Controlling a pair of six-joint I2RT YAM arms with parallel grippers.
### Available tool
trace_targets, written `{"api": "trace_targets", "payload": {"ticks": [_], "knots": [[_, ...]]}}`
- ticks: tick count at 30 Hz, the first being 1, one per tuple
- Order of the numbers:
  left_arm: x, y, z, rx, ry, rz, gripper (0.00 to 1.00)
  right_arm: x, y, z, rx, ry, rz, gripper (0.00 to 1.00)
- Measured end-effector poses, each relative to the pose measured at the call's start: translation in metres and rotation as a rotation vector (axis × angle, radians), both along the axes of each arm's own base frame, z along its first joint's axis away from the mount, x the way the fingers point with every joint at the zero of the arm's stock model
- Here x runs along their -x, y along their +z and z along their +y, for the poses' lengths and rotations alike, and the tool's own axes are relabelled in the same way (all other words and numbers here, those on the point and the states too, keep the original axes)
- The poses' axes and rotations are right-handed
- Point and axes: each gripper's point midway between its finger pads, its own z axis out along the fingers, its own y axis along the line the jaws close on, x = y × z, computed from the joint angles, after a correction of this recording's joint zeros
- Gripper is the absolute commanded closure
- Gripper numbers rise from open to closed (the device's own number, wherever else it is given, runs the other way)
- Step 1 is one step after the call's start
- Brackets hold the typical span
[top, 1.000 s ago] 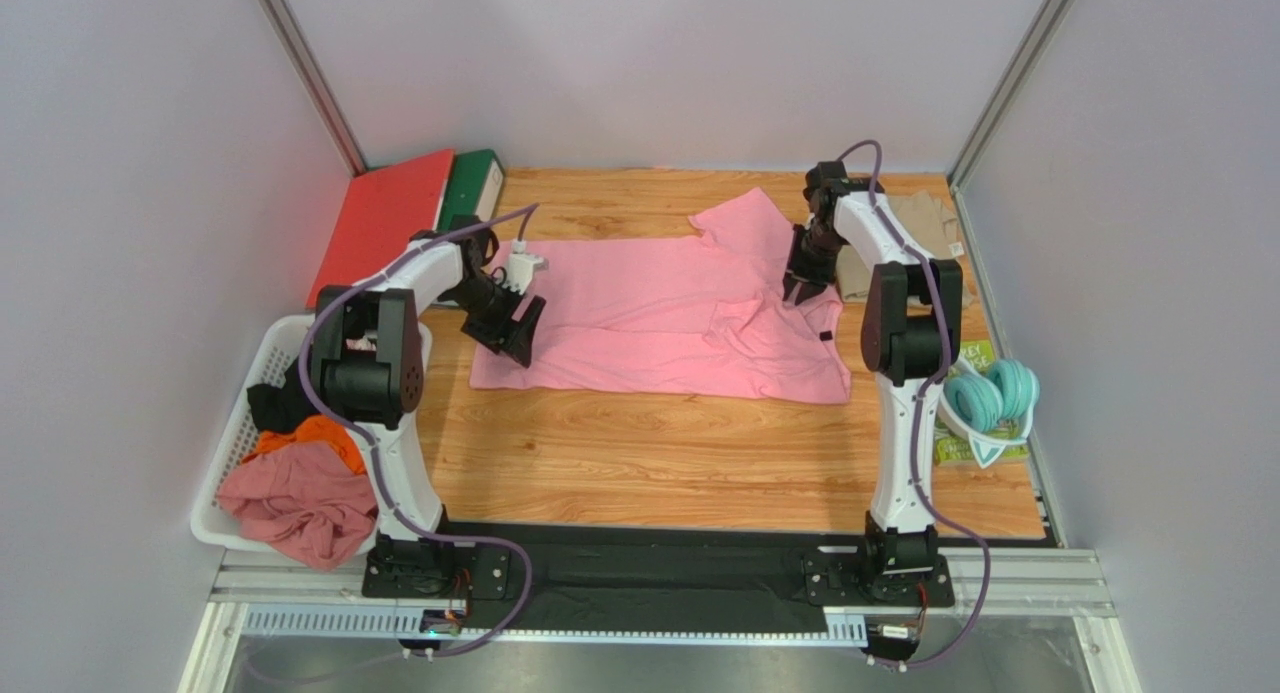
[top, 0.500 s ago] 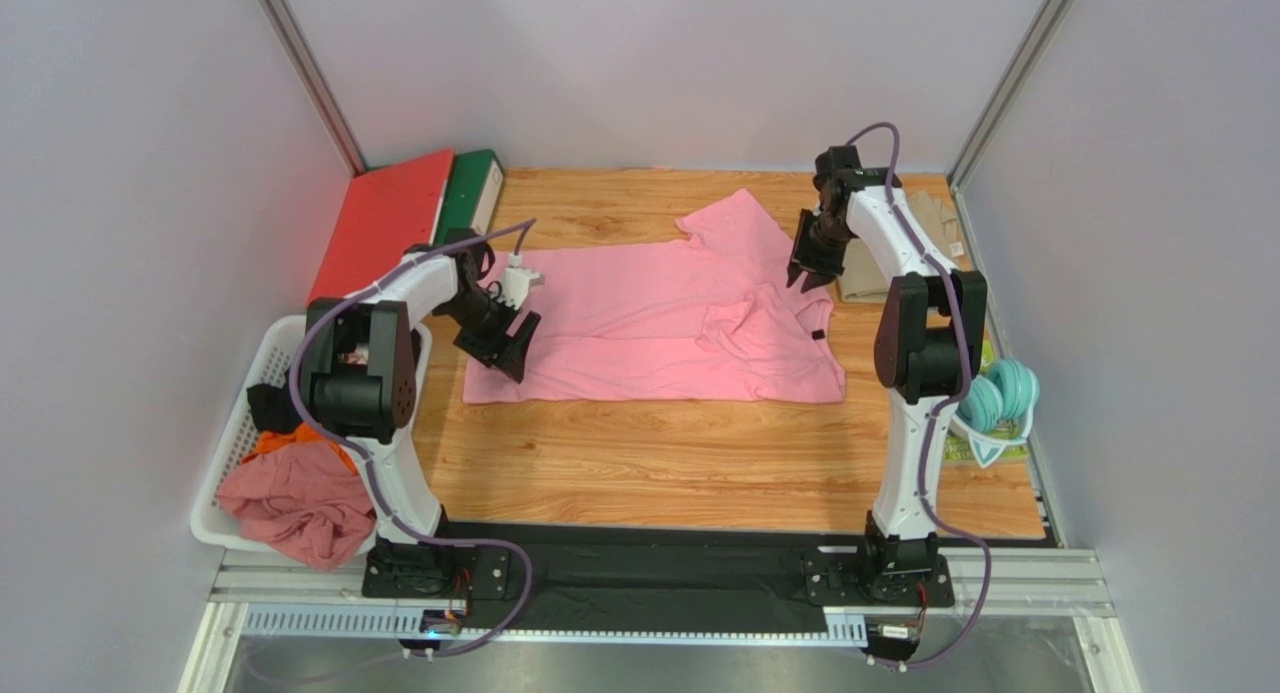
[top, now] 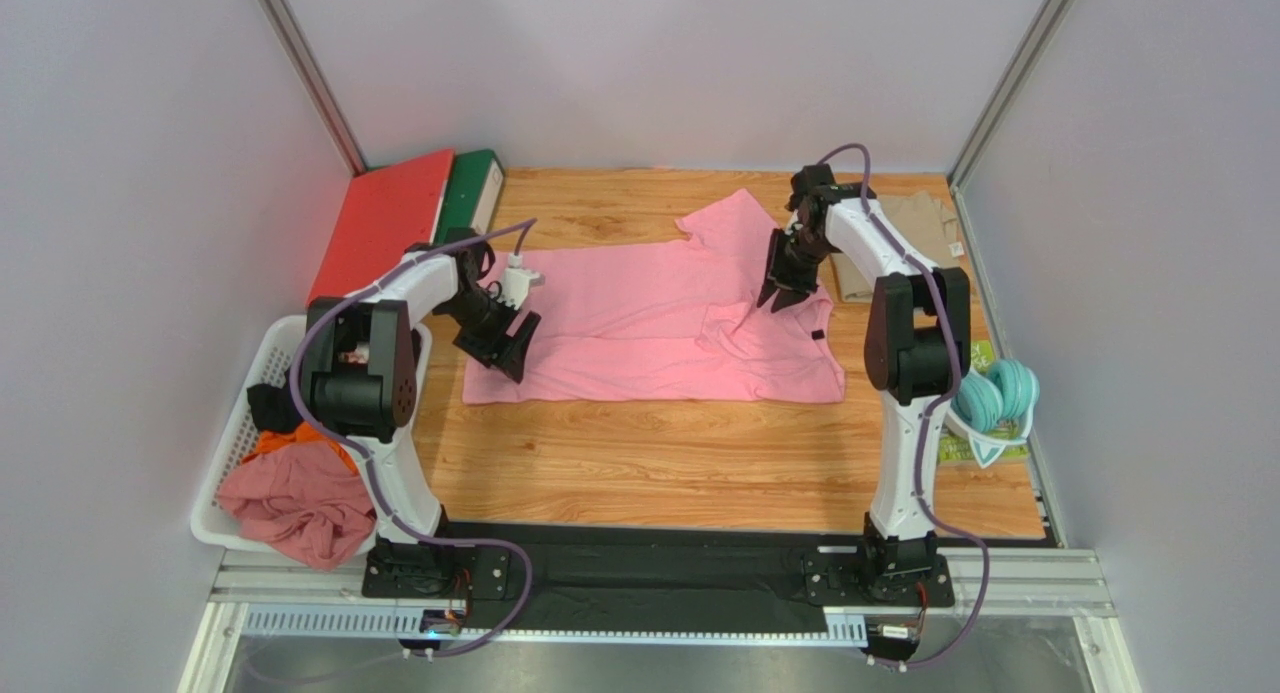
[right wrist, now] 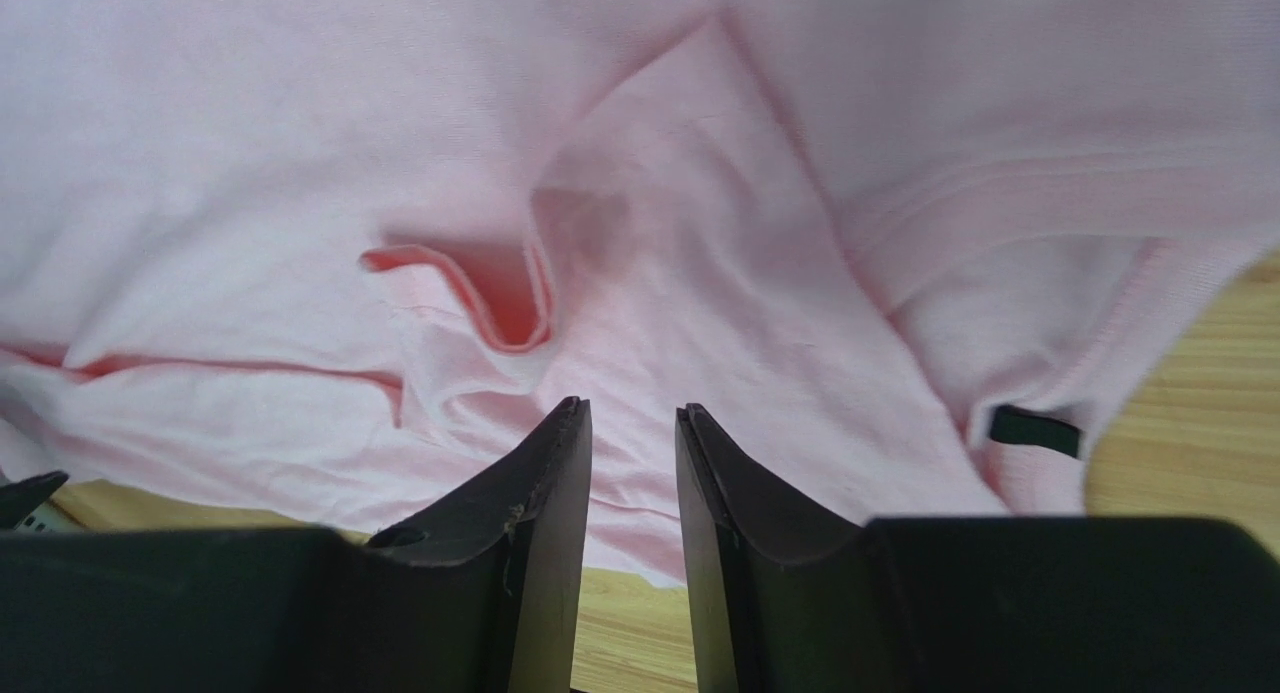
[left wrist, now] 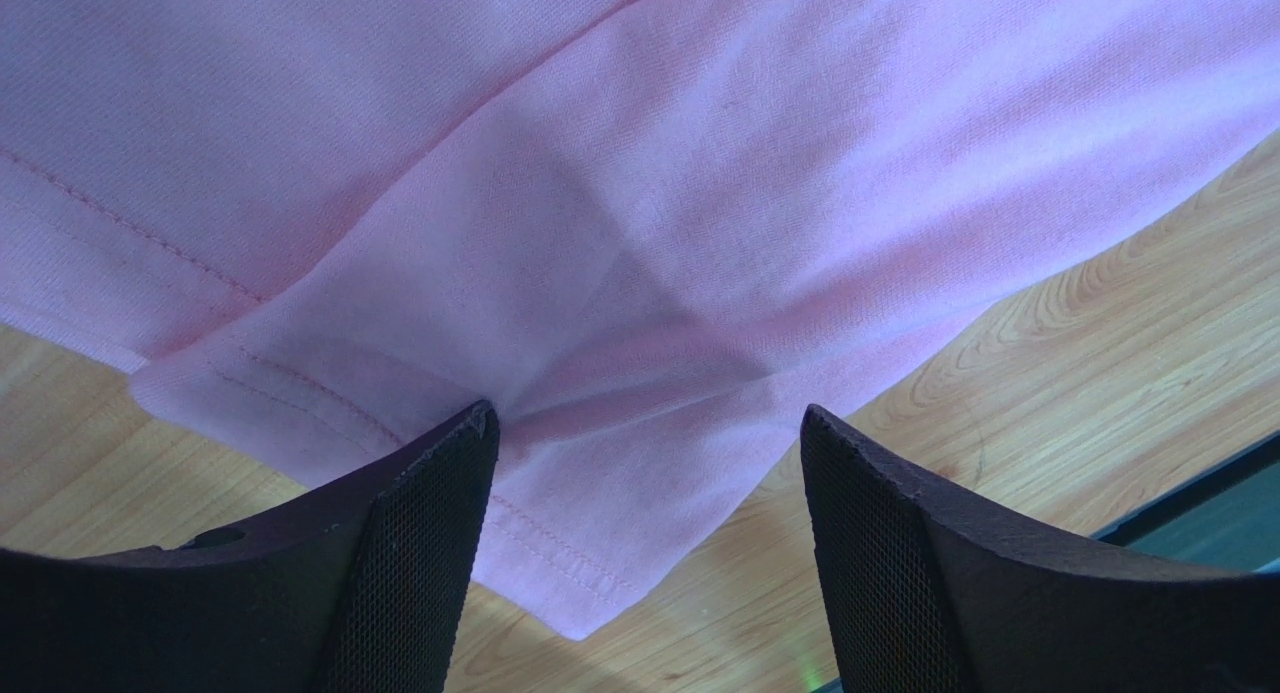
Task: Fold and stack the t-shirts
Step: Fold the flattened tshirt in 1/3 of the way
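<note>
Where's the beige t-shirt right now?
In the top view, the beige t-shirt lies at the table's far right corner, just right of the pink t-shirt.

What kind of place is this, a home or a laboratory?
Probably a laboratory robot cell: plain walls enclose a wooden table, the left arm and right arm are bolted at its near edge, and a laundry basket stands beside.

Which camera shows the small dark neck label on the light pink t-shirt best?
Right wrist: the small dark neck label is large and clear at the collar. Top external shows a tiny speck; left wrist shows only the light pink t-shirt's hem.
</note>
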Motion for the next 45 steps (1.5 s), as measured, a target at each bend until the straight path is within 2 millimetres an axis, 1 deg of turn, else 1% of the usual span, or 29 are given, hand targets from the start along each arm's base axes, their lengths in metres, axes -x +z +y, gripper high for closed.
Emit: {"api": "trace_targets", "payload": {"ticks": [3,6,10,11,13,17,20,21,24,25,27,29,31,33,35,37,39,42,43,44,45], "knots": [[0.0,0.0,0.0,-0.001,0.0,0.001,0.19,0.003,-0.004,0.02,-0.049,0.037,0.012,0.69],[-0.001,0.0,0.001,-0.008,0.0,0.001,0.19,0.006,-0.016,0.036,-0.081,0.064,0.047,0.7],[-0.001,0.0,0.003,-0.015,-0.002,0.0,0.19,0.004,-0.036,0.046,-0.107,0.067,0.095,0.72],[-0.001,0.0,0.003,-0.015,-0.002,0.001,0.19,0.004,-0.038,0.048,-0.12,0.062,0.109,0.72],[0.0,0.0,0.003,-0.017,-0.002,0.001,0.19,-0.002,-0.037,0.051,-0.134,0.054,0.112,0.73],[0.0,0.0,0.003,-0.018,-0.002,0.001,0.19,-0.025,-0.036,0.051,-0.135,0.038,0.066,0.72],[0.0,0.0,0.003,-0.019,-0.003,0.001,0.19,-0.04,-0.034,0.049,-0.13,0.027,0.031,0.67],[0.0,0.0,0.004,-0.02,-0.004,0.0,0.19,-0.043,-0.034,0.047,-0.127,0.021,0.024,0.63],[0.0,0.0,0.004,-0.022,-0.011,-0.001,0.19,-0.048,-0.034,0.037,-0.116,-0.007,0.016,0.54],[0.0,0.0,0.004,-0.024,-0.014,-0.002,0.19,-0.049,-0.034,0.034,-0.113,-0.018,0.016,0.53],[0.0,-0.001,0.005,-0.026,-0.018,-0.004,0.19,-0.047,-0.032,0.025,-0.087,-0.035,0.006,0.54],[-0.001,-0.001,0.006,-0.03,-0.021,-0.005,0.19,-0.037,-0.029,0.011,-0.02,-0.057,0.005,0.56],[-0.001,-0.001,0.007,-0.035,-0.023,-0.006,0.19,-0.019,-0.025,-0.005,0.058,-0.082,0.01,0.59],[-0.001,-0.001,0.007,-0.036,-0.023,-0.007,0.19,-0.003,-0.016,-0.019,0.122,-0.106,-0.001,0.6],[-0.001,-0.001,0.007,-0.036,-0.024,-0.007,0.19,0.015,-0.002,-0.033,0.182,-0.135,-0.017,0.6],[-0.001,-0.001,0.007,-0.036,-0.025,-0.007,0.19,0.027,0.01,-0.043,0.218,-0.158,-0.037,0.6],[-0.001,-0.001,0.007,-0.036,-0.025,-0.007,0.19,0.032,0.017,-0.049,0.242,-0.173,-0.055,0.59],[-0.001,-0.001,0.007,-0.036,-0.025,-0.007,0.19,0.031,0.018,-0.055,0.265,-0.191,-0.063,0.61],[-0.001,-0.001,0.007,-0.036,-0.025,-0.007,0.19,0.03,0.015,-0.057,0.271,-0.196,-0.059,0.63],[-0.001,-0.001,0.007,-0.036,-0.025,-0.007,0.19,0.03,0.013,-0.058,0.273,-0.197,-0.054,0.68],[-0.001,-0.001,0.007,-0.036,-0.026,-0.007,0.19,0.029,0.01,-0.059,0.275,-0.199,-0.047,0.69]]}}
